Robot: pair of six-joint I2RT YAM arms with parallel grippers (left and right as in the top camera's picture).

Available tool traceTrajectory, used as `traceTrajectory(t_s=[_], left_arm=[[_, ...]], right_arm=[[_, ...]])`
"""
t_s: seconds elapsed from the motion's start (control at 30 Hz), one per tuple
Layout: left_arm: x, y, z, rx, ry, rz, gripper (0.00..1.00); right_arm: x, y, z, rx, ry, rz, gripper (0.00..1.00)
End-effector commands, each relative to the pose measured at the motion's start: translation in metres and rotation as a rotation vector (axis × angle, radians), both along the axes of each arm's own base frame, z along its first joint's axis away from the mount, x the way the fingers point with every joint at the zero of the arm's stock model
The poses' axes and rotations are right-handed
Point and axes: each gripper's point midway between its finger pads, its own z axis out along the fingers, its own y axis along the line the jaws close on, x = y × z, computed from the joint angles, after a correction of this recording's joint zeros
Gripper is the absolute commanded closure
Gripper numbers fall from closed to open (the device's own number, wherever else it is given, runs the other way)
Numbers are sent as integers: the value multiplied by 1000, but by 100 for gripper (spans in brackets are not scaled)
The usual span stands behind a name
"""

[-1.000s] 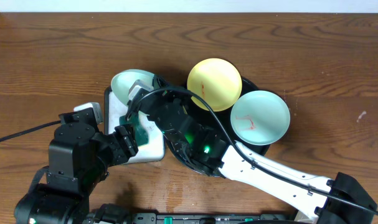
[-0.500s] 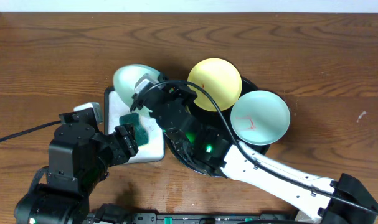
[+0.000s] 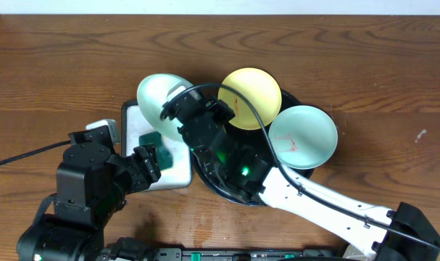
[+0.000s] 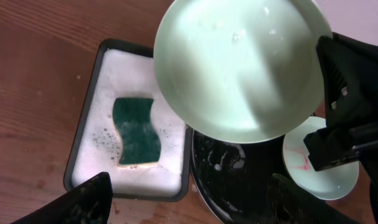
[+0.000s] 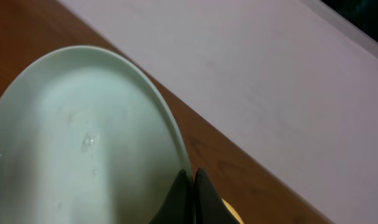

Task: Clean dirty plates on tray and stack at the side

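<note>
Nearest the near desk edge, toward its left corner, the left tool (image 4: 189,186) is held wide open and empty above the foam-filled white tray (image 4: 81,124), in which a green sponge (image 4: 136,130) is left lying flat. Just beside that tray, toward the desk's right edge, the black round tray (image 4: 238,177) is set, its near part bare and wet. On its right part a mint-green plate (image 3: 303,138) is left, marked with red smears.

Across the black tray the right arm is reached, and the right tool (image 5: 190,182) is clamped tight on the rim of the other mint-green plate (image 4: 238,62), which is lifted clear and tilted over the far end of the white tray. No red is seen on its face, only droplets, so it is judged washed but not yet put down.

Farther on, the yellow plate (image 3: 252,98) is left on the black tray's far part, a red smear on it. No plate is seen on the bare desk (image 3: 60,65) beyond, so no stack is begun. One plate of three is judged cleaned. Its placing, two washes and the stacking are left.
</note>
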Motion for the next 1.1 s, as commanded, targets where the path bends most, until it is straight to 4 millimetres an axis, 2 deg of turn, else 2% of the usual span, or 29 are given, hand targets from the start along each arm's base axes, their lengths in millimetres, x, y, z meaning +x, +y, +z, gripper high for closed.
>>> traceTrajectory(t_s=[0.0, 0.07, 0.1, 0.17, 0.23, 0.27, 0.33, 0.4, 0.43, 0.47, 0.53, 0.57, 0.6, 0.63, 0.67, 0.7, 0.77, 0.8, 0.83, 0.87, 0.9, 0.97, 1.0, 1.03, 1.07], left_arm=[[0, 0, 5, -5, -10, -5, 20], [0, 0, 5, -5, -10, -4, 20], [0, 0, 5, -5, -10, -5, 20], [0, 0, 5, -5, -10, -4, 20], [0, 0, 5, -5, -10, -4, 20], [0, 0, 5, -5, -10, -4, 20], [0, 0, 5, -5, -10, -4, 20], [0, 0, 5, -5, -10, -4, 20], [0, 0, 5, -5, -10, -4, 20], [0, 0, 5, -5, -10, -4, 20], [0, 0, 5, -5, -10, -5, 20], [0, 0, 5, -5, -10, -5, 20], [0, 0, 5, -5, -10, -4, 20], [0, 0, 5, -5, -10, -5, 20], [0, 0, 5, -5, -10, -4, 20], [0, 0, 5, -5, -10, -4, 20], [0, 0, 5, -5, -10, -5, 20], [0, 0, 5, -5, -10, -5, 20], [0, 0, 5, -5, -10, -4, 20], [0, 0, 5, -5, -10, -4, 20], [0, 0, 5, -5, -10, -4, 20], [0, 0, 5, -5, -10, -5, 20], [0, 0, 5, -5, -10, -5, 20], [0, 0, 5, -5, -10, -4, 20], [0, 0, 5, -5, -10, -5, 20]], right_arm=[[-1, 6, 7, 2, 11, 86, 99], [6, -6, 15, 69, -5, -14, 99], [4, 0, 14, 79, 7, 21, 99], [-4, 11, 11, -66, -30, 127, 99], [7, -11, 21, -82, -81, -15, 99], [10, -16, 25, 18, -63, -66, 99], [1, 1, 15, -106, -62, 74, 99], [7, -12, 20, -133, -91, -8, 99], [10, -20, 24, -37, -77, -79, 99], [8, -15, 21, 14, -47, -55, 99], [-2, 2, 8, -113, -32, 93, 99], [10, -26, 17, -134, -76, -80, 99], [14, -37, 20, -28, -62, -170, 99], [12, -34, 17, 31, -30, -161, 99], [6, -20, 8, -12, 5, -55, 99], [3, -18, 1, -126, -3, -7, 99], [11, -39, 8, -4, -1, -167, 99], [10, -35, 6, 40, 25, -151, 99], [4, -25, 0, -2, 48, -70, 99], [2, -23, -3, -53, 47, -38, 99], [5, -32, -1, -81, 28, -83, 99], [10, -49, 5, 21, 19, -215, 99], [8, -41, 2, 48, 47, -176, 99], [3, -29, -4, 3, 69, -88, 99], [1, -25, -6, -57, 62, -45, 99]])
